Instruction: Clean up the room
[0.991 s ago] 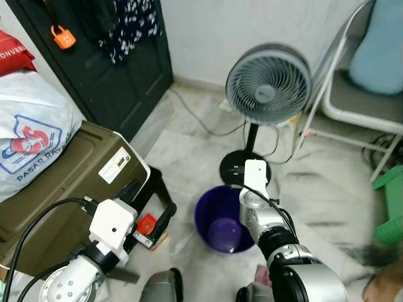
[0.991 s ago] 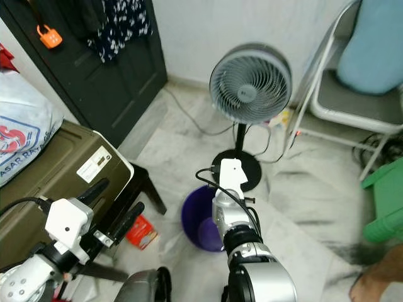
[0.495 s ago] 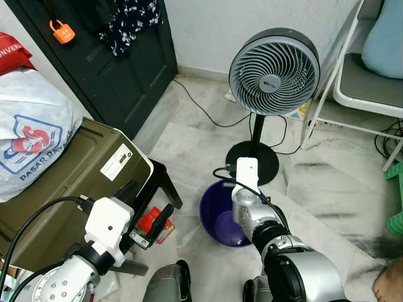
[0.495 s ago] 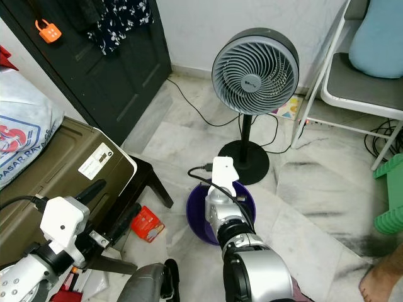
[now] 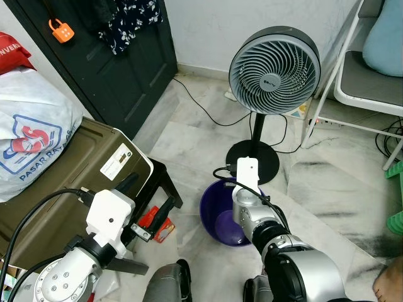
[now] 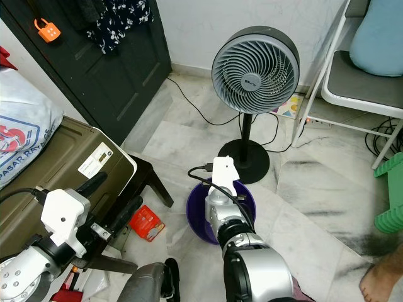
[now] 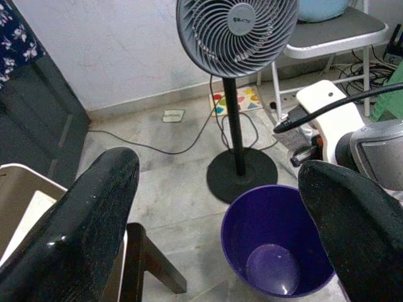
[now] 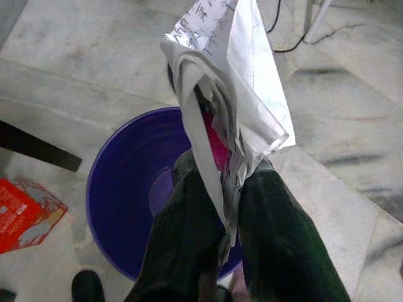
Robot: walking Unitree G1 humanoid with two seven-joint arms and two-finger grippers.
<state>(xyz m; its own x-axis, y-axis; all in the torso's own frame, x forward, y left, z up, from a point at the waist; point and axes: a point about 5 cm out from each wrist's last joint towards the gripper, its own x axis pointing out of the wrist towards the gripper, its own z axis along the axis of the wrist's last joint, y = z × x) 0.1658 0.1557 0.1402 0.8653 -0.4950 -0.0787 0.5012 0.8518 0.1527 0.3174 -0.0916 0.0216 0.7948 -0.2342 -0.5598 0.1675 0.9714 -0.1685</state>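
A purple bin [image 5: 214,221] stands on the marble floor in front of the fan's base. My right gripper [image 8: 223,170] hangs above the bin [image 8: 123,189], shut on a crumpled white paper [image 8: 234,94] with something pink inside. From the head, the right wrist [image 5: 247,187] covers those fingers. My left gripper [image 5: 153,190] is open at the lower left, beside the olive box, with nothing between its fingers [image 7: 94,214]. On the floor below it, left of the bin, lies a red packet [image 5: 151,221].
A standing fan [image 5: 274,61] rises just behind the bin, its cable trailing to the wall. An olive box [image 5: 63,182] with a plastic bag [image 5: 31,138] and a black stool [image 5: 162,179] crowd the left. A folding chair [image 5: 371,94] stands at the right. A person's foot [image 6: 381,286] shows at the lower right.
The camera shifted and steadied a second ago. Since then my right gripper has stayed over the bin with the paper, and the left gripper has barely moved.
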